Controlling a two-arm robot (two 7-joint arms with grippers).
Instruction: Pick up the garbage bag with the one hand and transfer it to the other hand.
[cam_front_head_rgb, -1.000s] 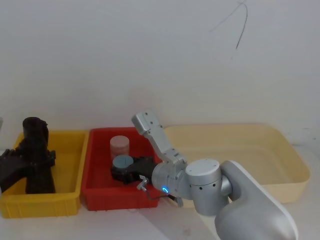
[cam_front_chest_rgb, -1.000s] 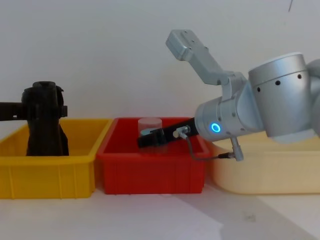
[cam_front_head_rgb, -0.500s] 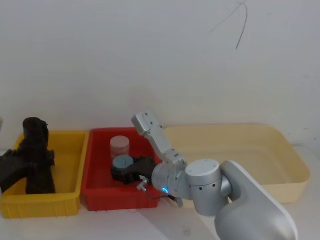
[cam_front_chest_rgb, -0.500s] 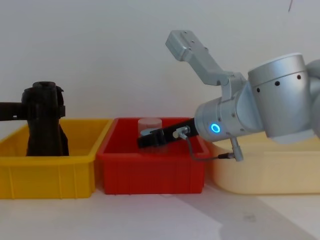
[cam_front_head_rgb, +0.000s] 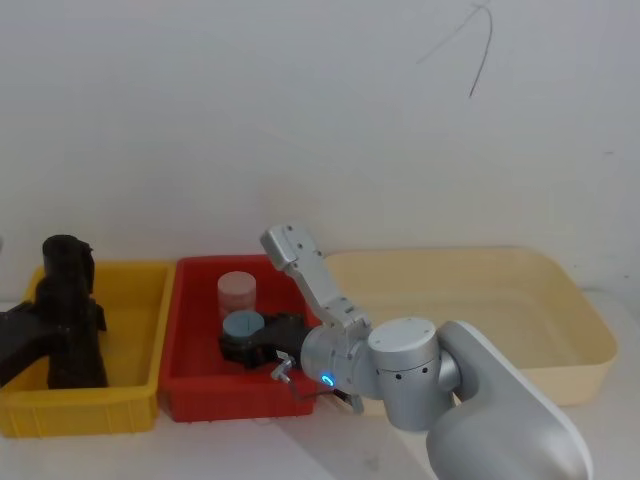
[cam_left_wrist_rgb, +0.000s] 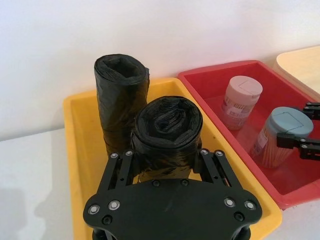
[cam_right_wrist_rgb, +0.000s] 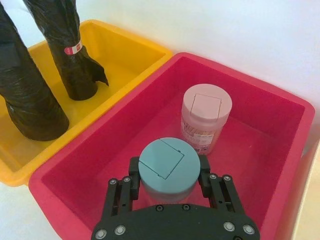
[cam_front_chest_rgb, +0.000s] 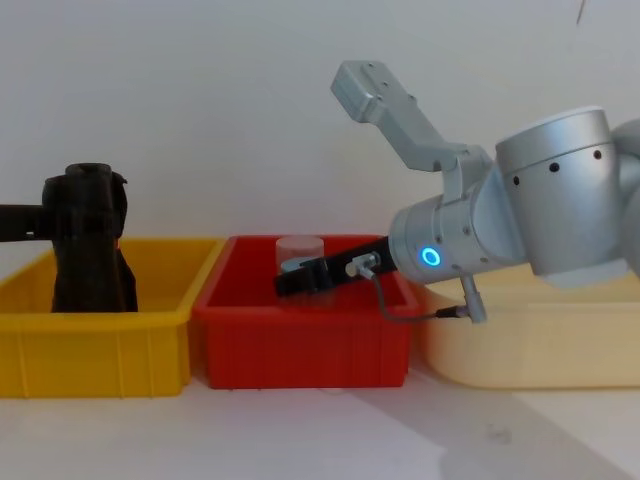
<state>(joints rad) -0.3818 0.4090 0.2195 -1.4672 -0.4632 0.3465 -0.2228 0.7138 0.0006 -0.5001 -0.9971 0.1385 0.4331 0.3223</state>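
Note:
The garbage bag (cam_left_wrist_rgb: 167, 127), a glossy black roll, stands upright in the yellow bin (cam_left_wrist_rgb: 80, 150). My left gripper (cam_left_wrist_rgb: 165, 155) is closing on it, one finger on each side. In the head view the bag (cam_front_head_rgb: 66, 300) and left gripper (cam_front_head_rgb: 40, 328) sit at the far left. Behind it stands a second black roll (cam_left_wrist_rgb: 121, 90) with a red band (cam_right_wrist_rgb: 73, 49). My right gripper (cam_right_wrist_rgb: 169, 175), on the blue-ringed arm (cam_front_head_rgb: 385, 370), reaches into the red bin (cam_right_wrist_rgb: 280, 165) and is shut on a teal-lidded jar (cam_right_wrist_rgb: 169, 167).
A pink-lidded jar (cam_right_wrist_rgb: 206, 117) stands in the red bin just beyond the teal one. A large cream tray (cam_front_head_rgb: 560, 330) lies at the right. The three containers stand side by side against a white wall; bare tabletop (cam_front_chest_rgb: 320, 430) runs in front.
The left gripper and the bag in it have stayed in place in the yellow bin. The right arm has stayed put.

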